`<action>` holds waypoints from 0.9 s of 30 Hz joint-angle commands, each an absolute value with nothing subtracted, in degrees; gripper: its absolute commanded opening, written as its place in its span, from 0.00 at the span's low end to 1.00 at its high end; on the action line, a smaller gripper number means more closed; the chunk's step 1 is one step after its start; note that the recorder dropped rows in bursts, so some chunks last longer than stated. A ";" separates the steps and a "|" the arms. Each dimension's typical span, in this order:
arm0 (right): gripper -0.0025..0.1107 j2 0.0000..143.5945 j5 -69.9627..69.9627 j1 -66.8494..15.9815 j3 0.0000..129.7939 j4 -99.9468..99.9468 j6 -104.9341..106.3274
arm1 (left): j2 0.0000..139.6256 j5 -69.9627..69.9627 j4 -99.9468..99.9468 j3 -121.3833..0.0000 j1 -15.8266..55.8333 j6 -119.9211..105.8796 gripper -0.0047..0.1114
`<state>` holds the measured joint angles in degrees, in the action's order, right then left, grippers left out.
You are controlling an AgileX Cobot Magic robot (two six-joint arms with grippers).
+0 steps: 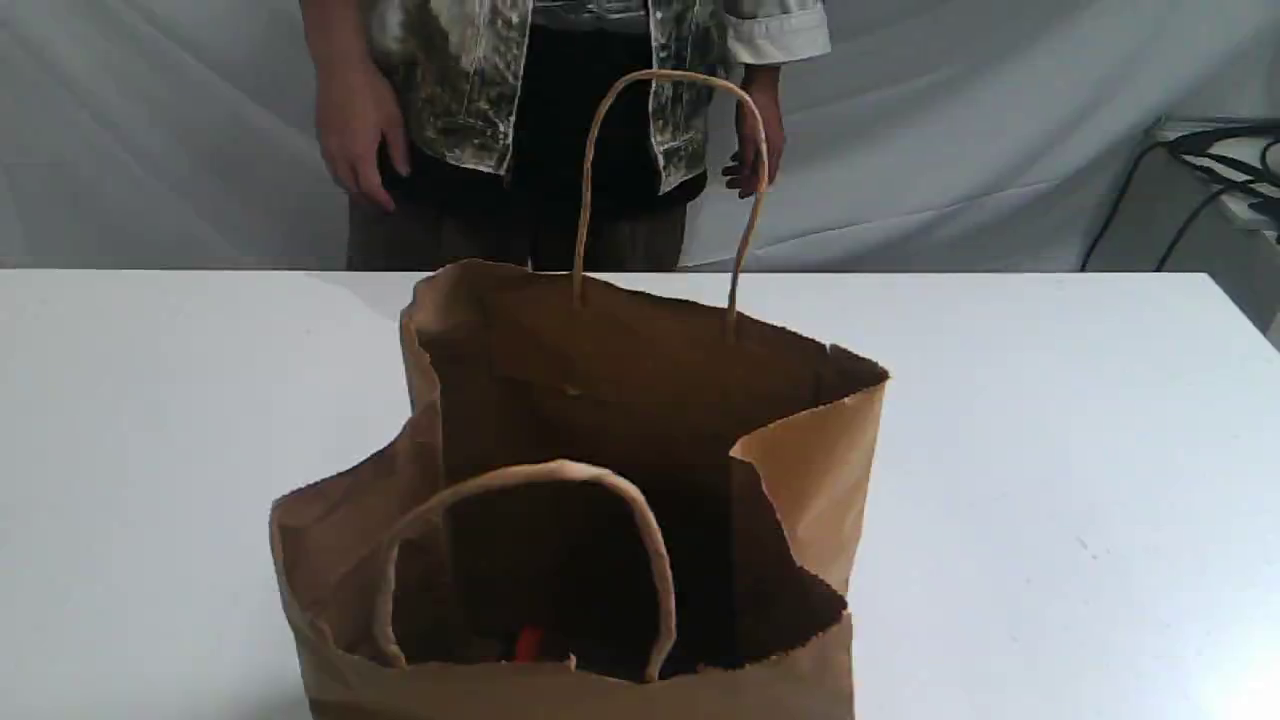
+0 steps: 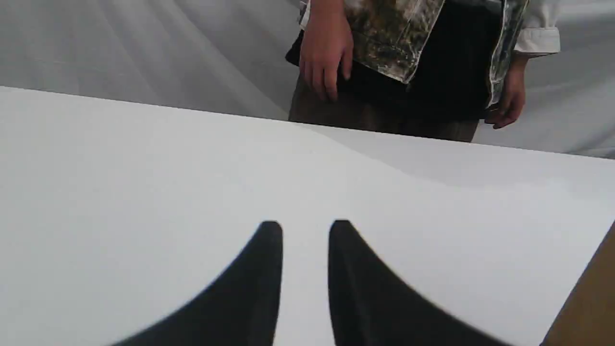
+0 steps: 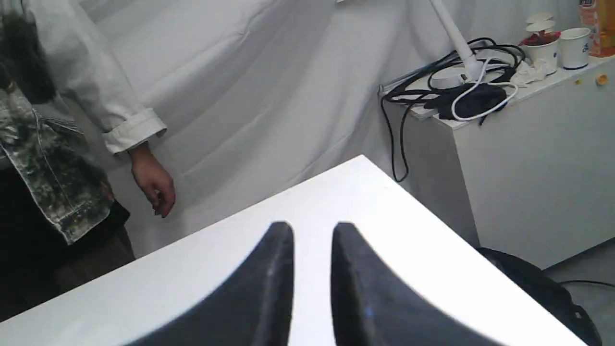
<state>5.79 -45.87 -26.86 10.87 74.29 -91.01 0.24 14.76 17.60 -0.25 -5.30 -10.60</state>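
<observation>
The surface [image 1: 1050,450] is a big white top, flat and plain. Behind it hangs a pale cloth [image 1: 150,130] with soft folds. A person [image 1: 560,100] in a spotted jacket stands at the far edge with both arms hanging down. Off to one side is a white cabinet [image 3: 528,158]. On it lie black and white cables [image 3: 447,96] and some paper cups [image 3: 574,45]. Something dark [image 3: 538,283] lies on the floor by the cabinet.

A brown paper bag [image 1: 800,480] stands on the surface, near the front and about in the middle. It stands up tall, so its long way runs up and down. Its mouth is wide open and points up. It is turned a little, so one corner sticks out to the right. The front wall sags lower than the back wall. The back handle [image 1: 665,80] stands straight up. The front handle [image 1: 560,470] leans in over the mouth. Deep inside, a small red thing [image 1: 528,643] peeks out. It is too hidden to tell what it is.

The left gripper [image 2: 305,228] hangs over bare surface, with the bag's brown side near it. Its jaws are a small way apart and hold nothing. The right gripper [image 3: 312,228] hangs over the surface near a corner. Its jaws are also a small way apart, with nothing in them.
</observation>
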 commanded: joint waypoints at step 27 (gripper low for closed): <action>0.15 5.55 -46.18 -26.82 10.53 75.07 -86.70 | 0.00 15.19 16.76 0.00 -5.35 -9.20 0.21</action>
<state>5.79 -45.89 -26.86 10.87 74.16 -88.71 0.24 15.12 16.53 -0.25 -5.30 -9.68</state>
